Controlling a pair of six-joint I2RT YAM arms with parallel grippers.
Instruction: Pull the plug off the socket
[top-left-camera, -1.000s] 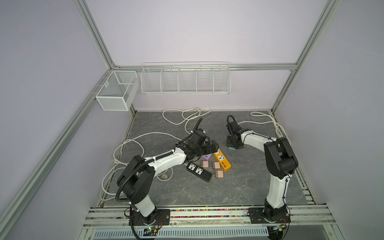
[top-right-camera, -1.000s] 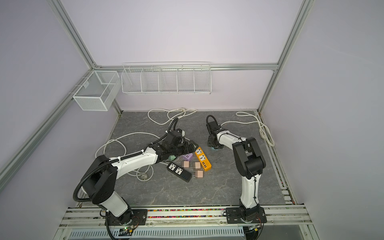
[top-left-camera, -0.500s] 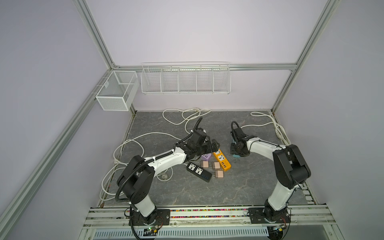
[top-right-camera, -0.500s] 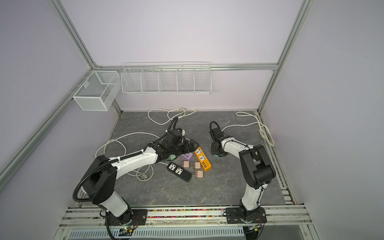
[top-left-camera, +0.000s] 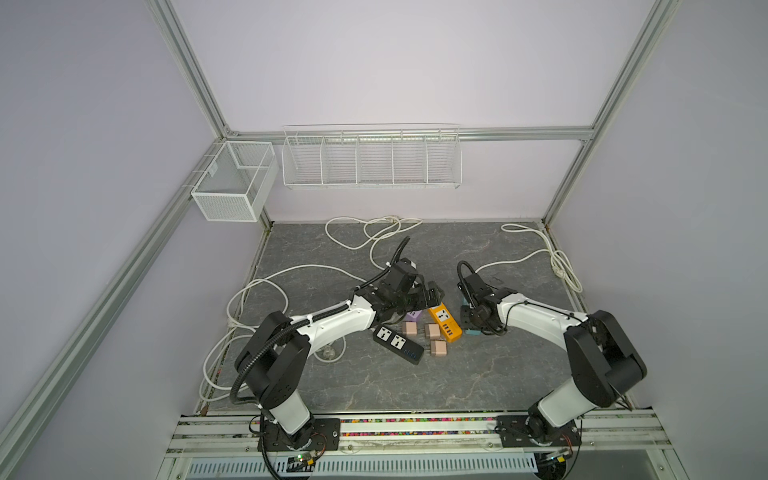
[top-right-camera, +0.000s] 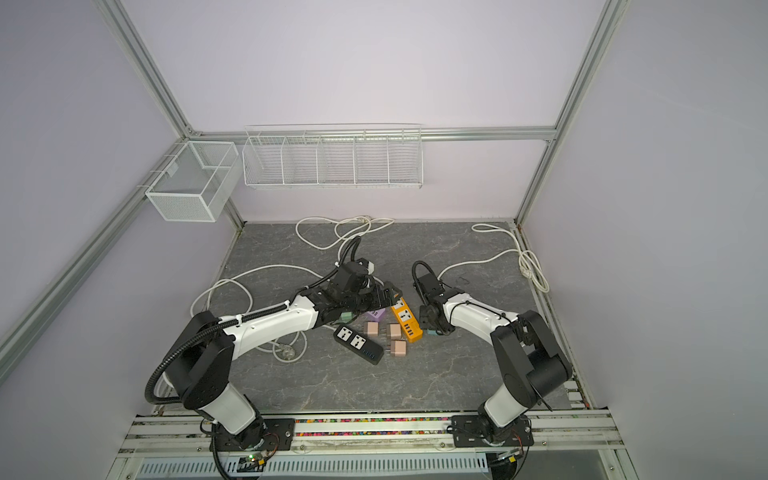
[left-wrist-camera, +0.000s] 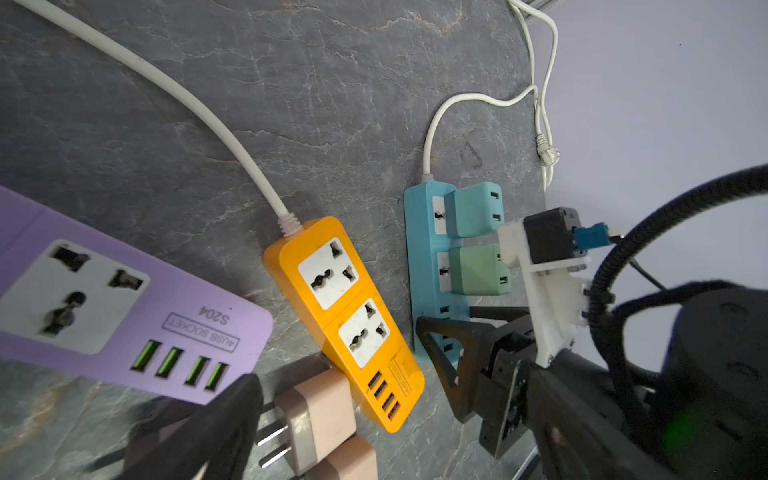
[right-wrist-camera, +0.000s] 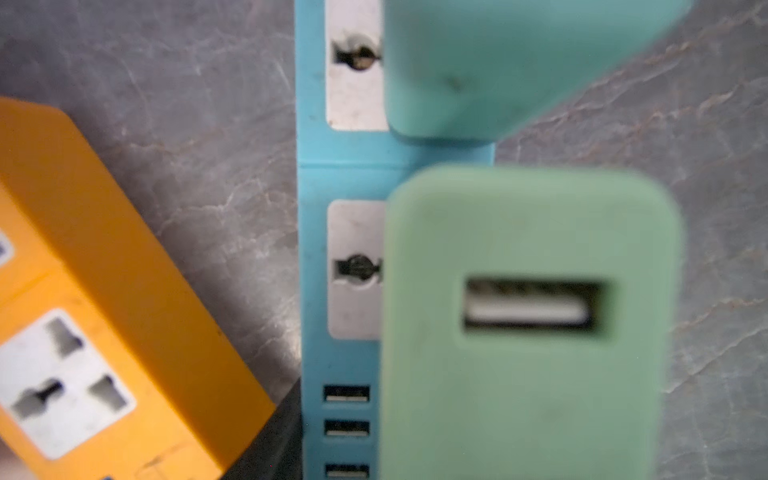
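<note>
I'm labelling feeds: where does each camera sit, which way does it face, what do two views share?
Both top views: high above the arms' bases, looking down on the grey table; both arms show whole.
Left wrist: on the left arm, looking low across the orange strip toward the blue strip; its finger and the right gripper show.
Right wrist: on the right arm, looking down, close on the green plug; its dark finger shows.
Shared by wrist views: both strips, green plug.

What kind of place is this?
Probably a lab robot test cell: aluminium frame with plain walls, left arm and right arm mounted on a front rail, wire baskets hung at the back.
</note>
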